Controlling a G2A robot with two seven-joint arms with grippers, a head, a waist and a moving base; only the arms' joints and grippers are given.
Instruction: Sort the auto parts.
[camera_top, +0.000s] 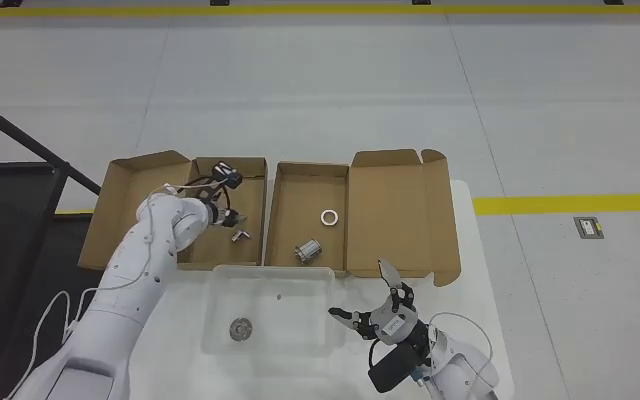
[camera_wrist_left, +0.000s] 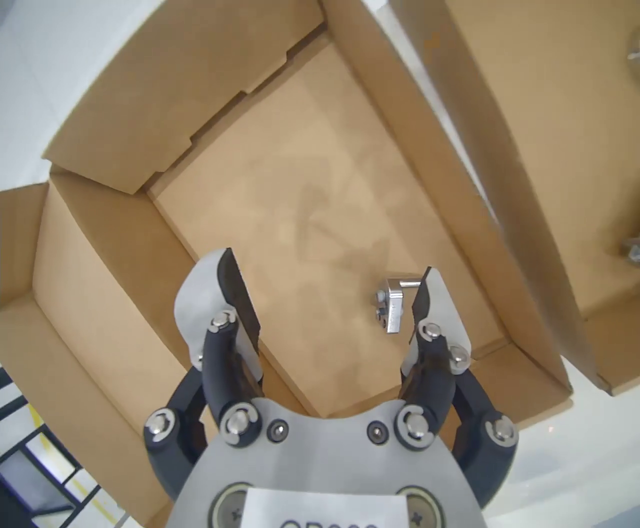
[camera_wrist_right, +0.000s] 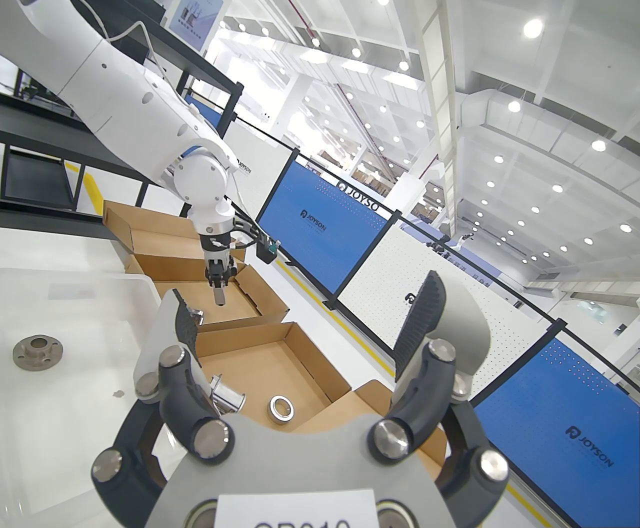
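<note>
My left gripper (camera_wrist_left: 325, 270) hangs open over the left cardboard box (camera_top: 205, 250). A small silver bracket (camera_wrist_left: 392, 302) lies on that box's floor, close beside one fingertip and not held; the top view shows the bracket (camera_top: 240, 236) just under the left gripper (camera_top: 230, 218). The right cardboard box (camera_top: 290, 190) holds a metal ring (camera_top: 329, 216) and a short silver cylinder part (camera_top: 307, 250). A round flange (camera_top: 240, 328) lies in the clear plastic bin (camera_top: 270, 272). My right gripper (camera_top: 366, 294) stands open and empty by the bin's right end, tilted upward.
Both boxes have their lids folded open outward, the right lid (camera_top: 400, 210) covering much of the table's far right. The bin sits directly in front of the boxes. A black rack (camera_top: 30, 210) stands left of the white table (camera_top: 470, 300).
</note>
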